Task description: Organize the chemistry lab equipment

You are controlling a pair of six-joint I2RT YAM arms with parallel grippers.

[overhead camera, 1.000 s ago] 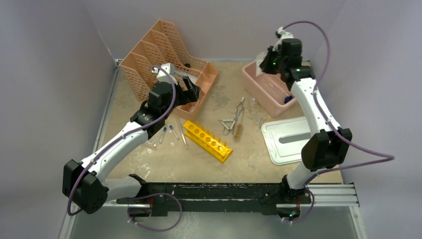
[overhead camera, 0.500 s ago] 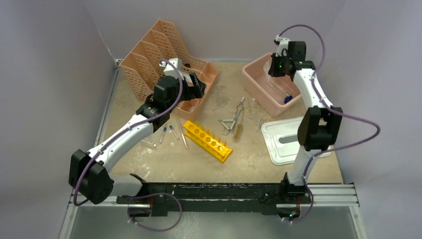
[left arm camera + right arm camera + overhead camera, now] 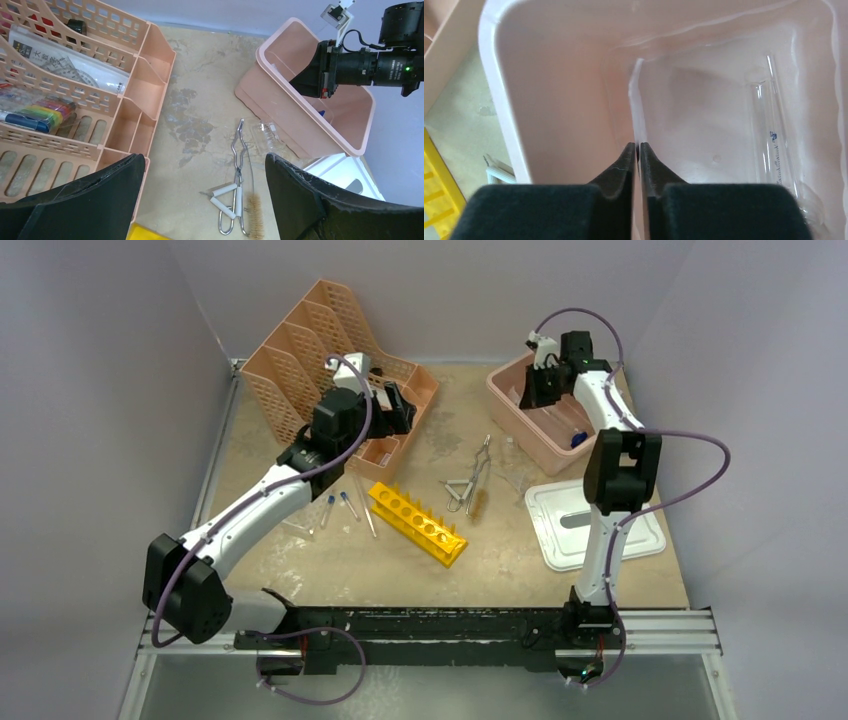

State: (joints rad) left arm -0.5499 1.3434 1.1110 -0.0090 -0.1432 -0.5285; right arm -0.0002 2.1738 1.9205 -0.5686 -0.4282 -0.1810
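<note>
The yellow test-tube rack (image 3: 417, 523) lies mid-bench, its long axis running diagonally from far-left to near-right, with its row of holes facing up. Left of it, between the rack and the peach organizer (image 3: 290, 355), thin blue-capped tubes (image 3: 327, 510) lie flat on the bench (image 3: 330, 560). They point roughly from the far edge to the near edge, and the caps seem to be at the far ends.

Right of the rack rest the metal tongs (image 3: 235, 200). Their long axis also runs far to near, with the single wire end toward the far edge and the loops toward me. A small bristle brush (image 3: 254, 207) lies just beside the loops.

The left hand (image 3: 205, 160) hovers over the near-right end of the organizer, its fingers spread wide and holding nothing.

The right hand (image 3: 637, 147) reaches down inside the pink tub (image 3: 520, 425) at the far-right corner. Its fingers (image 3: 619, 172) are pressed together with only a slit between them, and I cannot tell whether anything thin is pinched there. On the tub floor lies a clear glass tube (image 3: 774, 135), and a small blue piece (image 3: 577, 439) sits near the tub's right wall. The white lid (image 3: 590, 525) lies flat on the bench on the near side of the tub.
</note>
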